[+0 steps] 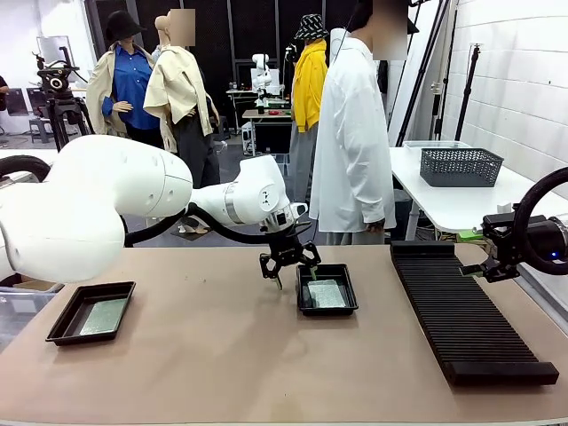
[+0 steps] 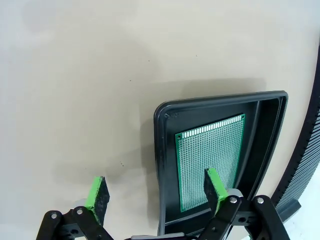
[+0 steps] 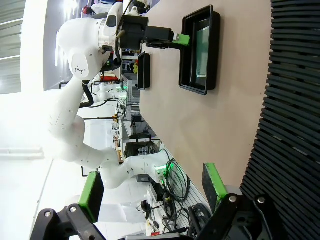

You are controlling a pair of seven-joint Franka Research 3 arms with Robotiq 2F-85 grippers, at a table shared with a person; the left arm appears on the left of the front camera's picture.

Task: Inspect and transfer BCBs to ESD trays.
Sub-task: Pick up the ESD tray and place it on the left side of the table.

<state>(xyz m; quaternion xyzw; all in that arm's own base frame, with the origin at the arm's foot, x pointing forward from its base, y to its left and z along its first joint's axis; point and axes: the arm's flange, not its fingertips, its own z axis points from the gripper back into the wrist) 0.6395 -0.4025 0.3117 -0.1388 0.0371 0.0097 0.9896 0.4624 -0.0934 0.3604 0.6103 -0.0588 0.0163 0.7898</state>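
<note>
Stretching across the tan table [image 1: 222, 364], the left arm [image 1: 106, 200] reaches in from its side and hangs its left gripper [image 1: 288, 264] low over the left rim of the middle ESD tray [image 1: 327, 292]. Its jaws stand wide and carry nothing; in the left wrist view one green pad [image 2: 214, 187] sits over the tray's floor and the other green pad [image 2: 97, 196] over bare tabletop, so the tray wall runs between them. That straddle looks like the pose of a drop-off just finished or a board check, though I can't say which.

Off to the right, the long ribbed rack [image 1: 466, 315] lies lengthwise, slots empty as far as I can see. Beside it the right gripper [image 1: 497, 257] hovers at the rack's far end, fingers spread wide, holding nothing, seemingly parked clear.

Now the trays: the middle one holds a green BCB [image 2: 210, 152] lying flat. The second ESD tray [image 1: 91, 312], well apart at the left, also holds a flat board [image 1: 103, 316].
</note>
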